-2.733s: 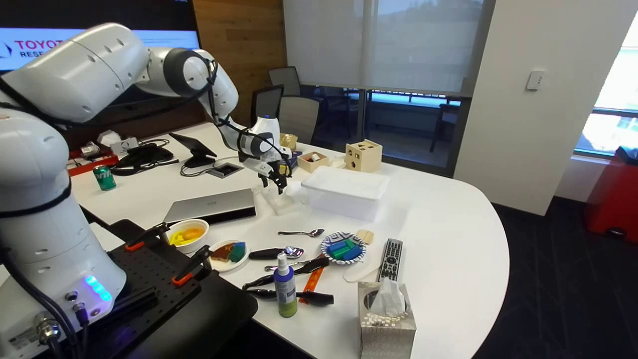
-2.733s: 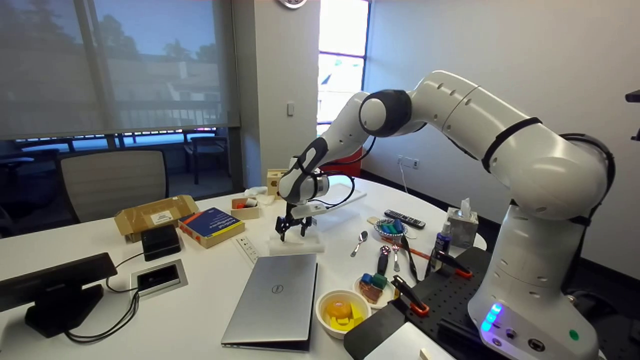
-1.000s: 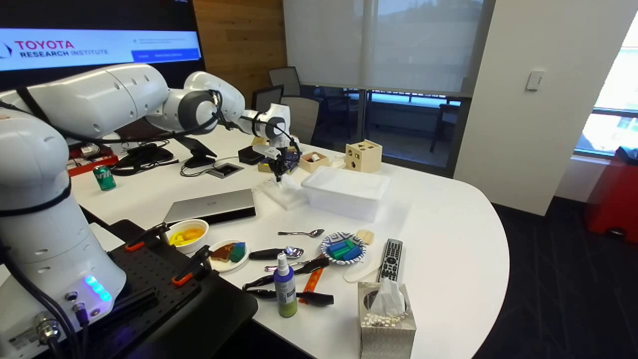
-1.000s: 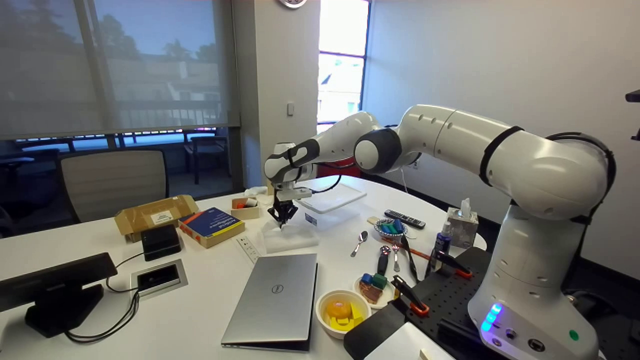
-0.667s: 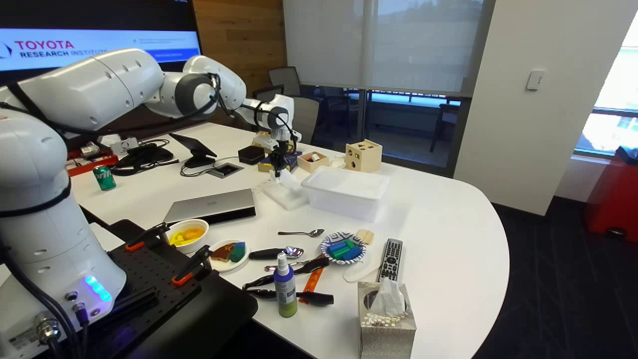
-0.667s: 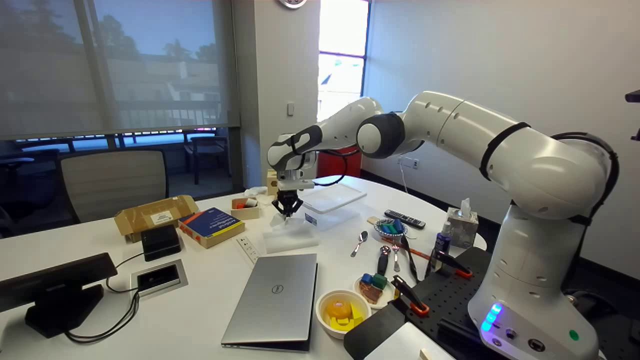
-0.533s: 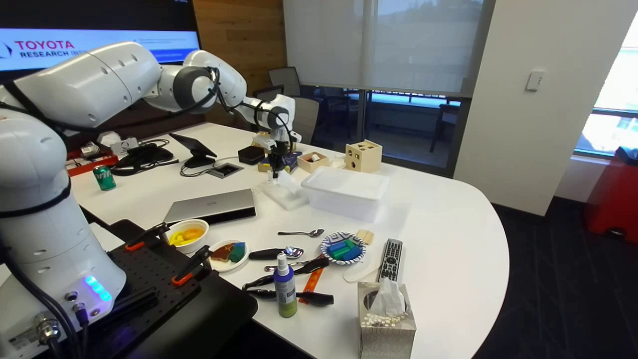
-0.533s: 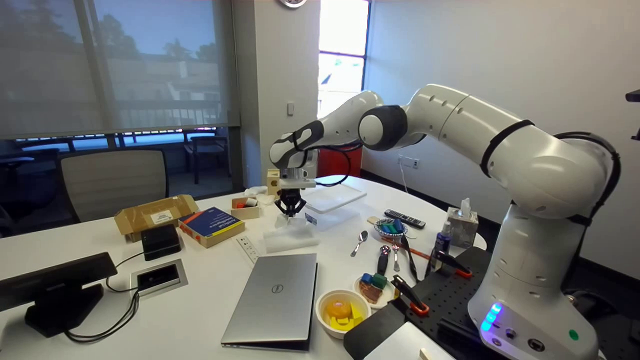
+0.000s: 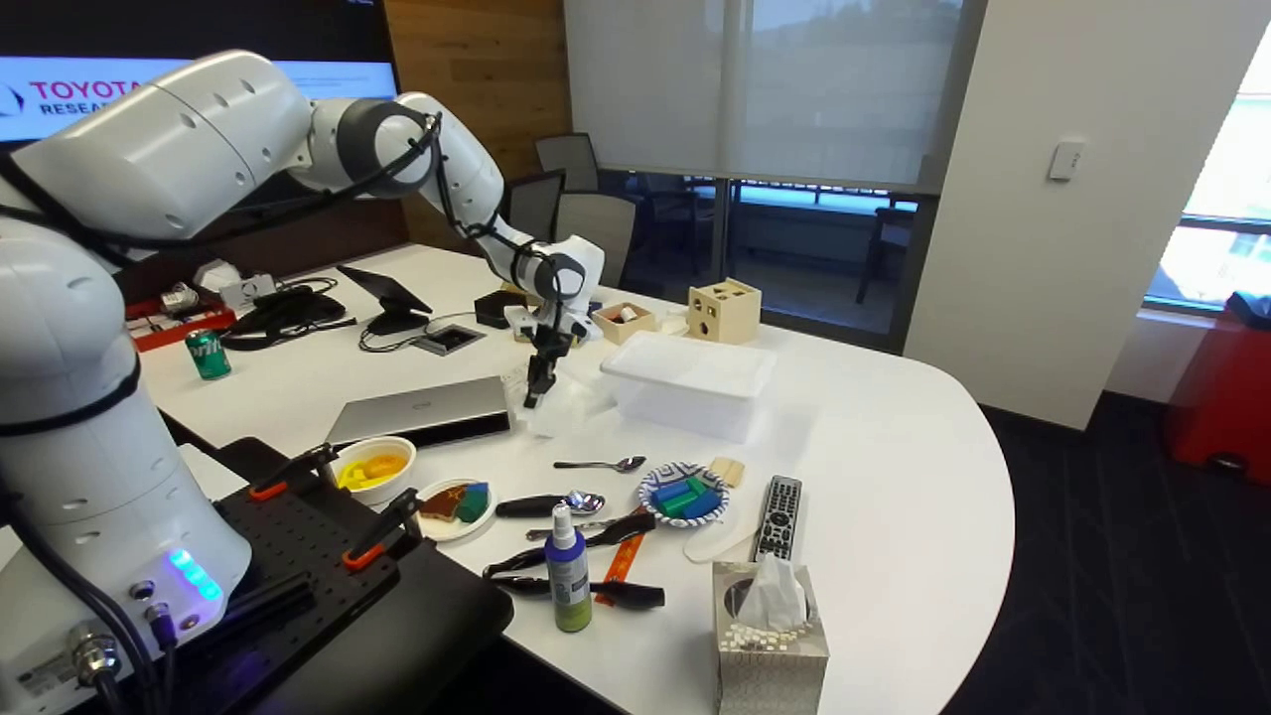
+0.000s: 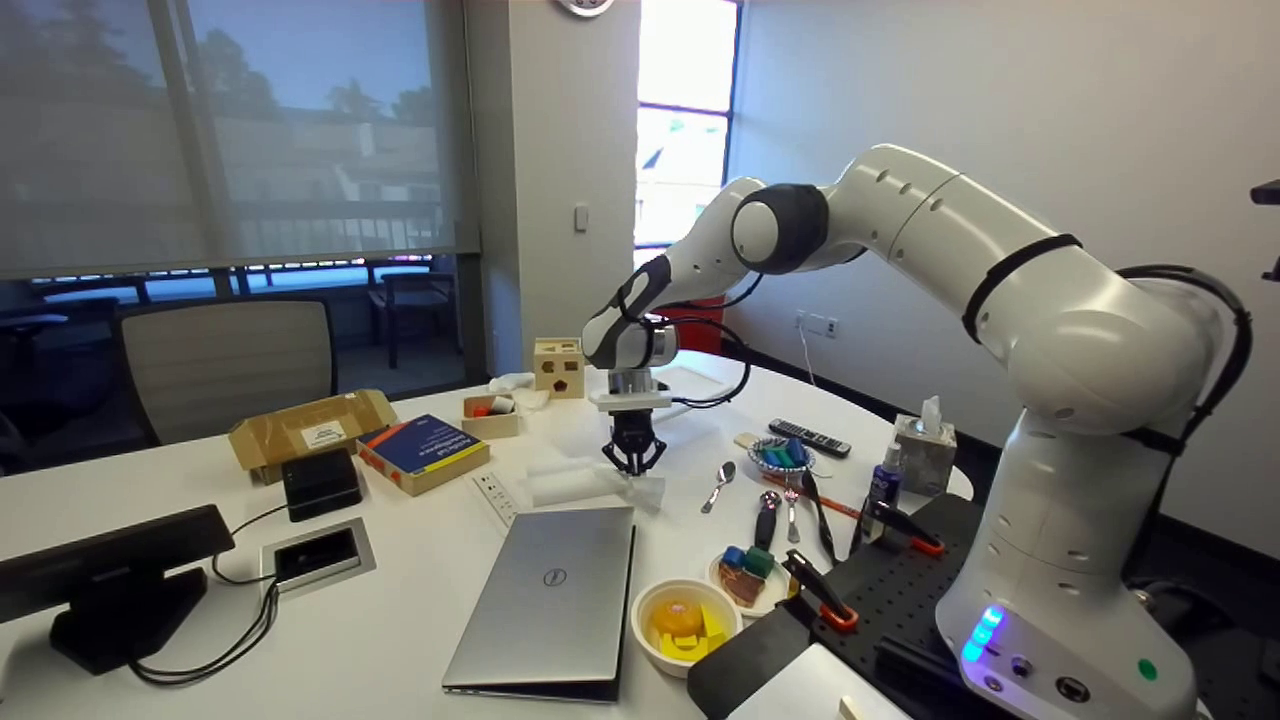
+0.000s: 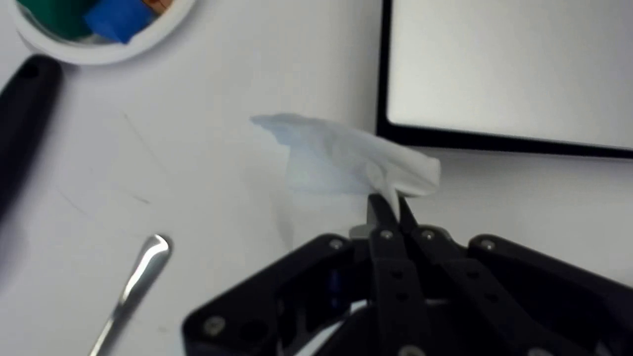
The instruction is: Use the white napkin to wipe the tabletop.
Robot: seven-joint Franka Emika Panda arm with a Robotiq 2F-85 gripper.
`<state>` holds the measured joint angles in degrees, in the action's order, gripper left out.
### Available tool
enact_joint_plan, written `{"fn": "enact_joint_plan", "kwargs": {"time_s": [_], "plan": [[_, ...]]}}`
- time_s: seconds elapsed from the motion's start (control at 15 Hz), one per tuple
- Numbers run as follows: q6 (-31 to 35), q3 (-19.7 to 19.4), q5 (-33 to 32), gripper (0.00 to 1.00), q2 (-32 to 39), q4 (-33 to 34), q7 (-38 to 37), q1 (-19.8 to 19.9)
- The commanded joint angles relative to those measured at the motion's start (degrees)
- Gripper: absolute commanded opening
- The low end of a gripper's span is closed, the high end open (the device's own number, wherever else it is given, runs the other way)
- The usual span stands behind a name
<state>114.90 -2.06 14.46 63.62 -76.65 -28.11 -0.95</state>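
Note:
In the wrist view my gripper (image 11: 390,205) is shut, with the crumpled white napkin (image 11: 341,153) pinched between its tips and fanning out ahead of them. An exterior view has the gripper (image 10: 636,470) pointing down, the napkin (image 10: 645,490) spread under it, low over the glossy white tabletop (image 10: 380,640). Whether the napkin touches the surface I cannot tell. From the opposite side, the gripper (image 9: 534,399) slants down beside the laptop's corner, and the napkin blends into the white around it. The tabletop (image 9: 884,447) has a rounded edge there.
A silver laptop (image 11: 514,64) lies right beside the napkin. Close by are a white flat block (image 10: 570,483), a spoon (image 9: 603,464), a black-handled tool (image 11: 24,113) and a plate (image 11: 99,52) with toy food. A lidded clear bin (image 9: 685,392) stands near the gripper.
Open over the white block at first, the gripper shut on the napkin and lifted it. Over the last half second it has carried the napkin off the block, toward the spoon and the laptop's corner.

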Motion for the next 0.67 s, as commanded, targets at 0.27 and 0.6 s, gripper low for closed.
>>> {"fn": "enact_joint_plan", "kwargs": {"time_s": [0.27, 0.6], "plan": [[1.8, -3.5, 7.8, 0.00, -1.9, -15.2, -8.8, 3.5], [6.9, -4.9, 11.5, 0.00, -1.6, -17.3, -14.7, 3.7]]}}
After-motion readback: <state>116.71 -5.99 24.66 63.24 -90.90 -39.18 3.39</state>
